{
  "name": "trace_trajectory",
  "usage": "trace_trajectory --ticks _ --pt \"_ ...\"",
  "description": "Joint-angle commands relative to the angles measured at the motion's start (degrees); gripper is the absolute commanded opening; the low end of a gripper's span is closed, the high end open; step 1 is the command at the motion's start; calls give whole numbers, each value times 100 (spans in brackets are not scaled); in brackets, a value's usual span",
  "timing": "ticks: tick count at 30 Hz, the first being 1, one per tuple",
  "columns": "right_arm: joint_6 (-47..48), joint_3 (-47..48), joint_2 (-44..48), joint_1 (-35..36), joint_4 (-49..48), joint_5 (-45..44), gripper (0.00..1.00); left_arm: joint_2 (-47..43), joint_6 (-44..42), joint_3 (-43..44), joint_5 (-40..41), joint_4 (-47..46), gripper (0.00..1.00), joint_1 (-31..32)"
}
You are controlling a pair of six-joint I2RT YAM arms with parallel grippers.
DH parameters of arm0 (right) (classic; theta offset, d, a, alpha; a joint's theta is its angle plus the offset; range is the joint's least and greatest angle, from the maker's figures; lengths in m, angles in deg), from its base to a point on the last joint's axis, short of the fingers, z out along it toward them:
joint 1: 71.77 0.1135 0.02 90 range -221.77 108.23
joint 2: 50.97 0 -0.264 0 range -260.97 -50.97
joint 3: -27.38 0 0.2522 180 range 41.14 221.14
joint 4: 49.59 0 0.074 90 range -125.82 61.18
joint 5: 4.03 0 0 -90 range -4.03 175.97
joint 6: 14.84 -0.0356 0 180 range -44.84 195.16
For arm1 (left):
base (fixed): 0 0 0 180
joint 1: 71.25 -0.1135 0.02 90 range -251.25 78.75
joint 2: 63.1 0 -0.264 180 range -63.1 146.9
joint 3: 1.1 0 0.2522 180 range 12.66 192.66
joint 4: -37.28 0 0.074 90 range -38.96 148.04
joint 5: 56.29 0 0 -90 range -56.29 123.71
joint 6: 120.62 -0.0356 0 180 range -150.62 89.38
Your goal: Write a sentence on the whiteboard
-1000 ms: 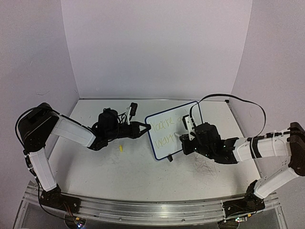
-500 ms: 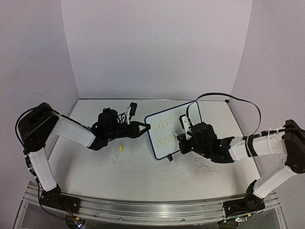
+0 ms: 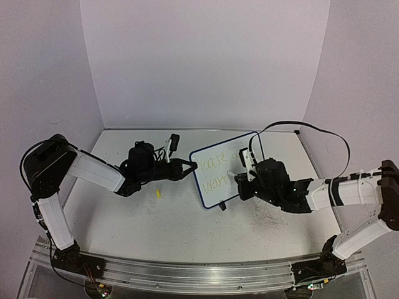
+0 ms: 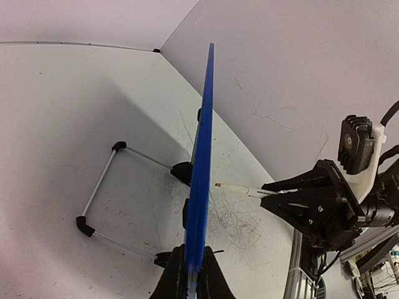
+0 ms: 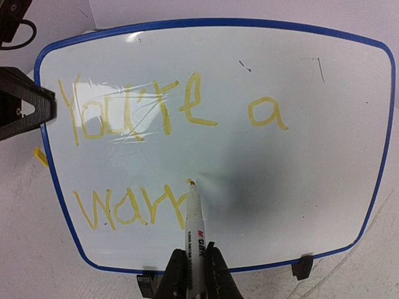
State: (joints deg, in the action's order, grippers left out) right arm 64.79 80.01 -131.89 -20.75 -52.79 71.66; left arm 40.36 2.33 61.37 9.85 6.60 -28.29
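Observation:
The whiteboard (image 3: 221, 174) stands tilted on the table, white with a blue rim (image 5: 206, 22). My left gripper (image 3: 189, 167) is shut on its left edge; the left wrist view shows the board edge-on (image 4: 202, 143) between the gripper (image 4: 192, 274) fingers. The sentence (image 5: 137, 112) is in yellow: "You're a" above, "warr" (image 5: 128, 208) below. My right gripper (image 5: 193, 277) is shut on a white marker (image 5: 195, 230). The marker's tip (image 5: 192, 183) is at the board just right of the last letter, and from the side it (image 4: 240, 189) points at the board face.
A small yellow cap (image 3: 158, 194) lies on the table left of the board. Pen scribbles (image 3: 268, 218) mark the table in front of the right arm. A wire stand (image 4: 103, 199) props the board from behind. White walls close in the back and sides.
My right gripper slid a little left with the marker, then came back right to the end of the lower line. The left arm and board stayed still.

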Motion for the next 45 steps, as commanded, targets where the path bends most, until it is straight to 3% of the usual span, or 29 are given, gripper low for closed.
trace_trajectory --ticks 1,18,45 --pt "-41 48 -81 -23 -103 35 0 -146 17 74 -103 100 0 -7" --pt "39 207 -446 -25 -211 -144 0 -156 -10 86 -106 106 0 -7" --pt "-299 -248 -241 -23 44 141 0 -168 2 68 -102 109 0 -7"
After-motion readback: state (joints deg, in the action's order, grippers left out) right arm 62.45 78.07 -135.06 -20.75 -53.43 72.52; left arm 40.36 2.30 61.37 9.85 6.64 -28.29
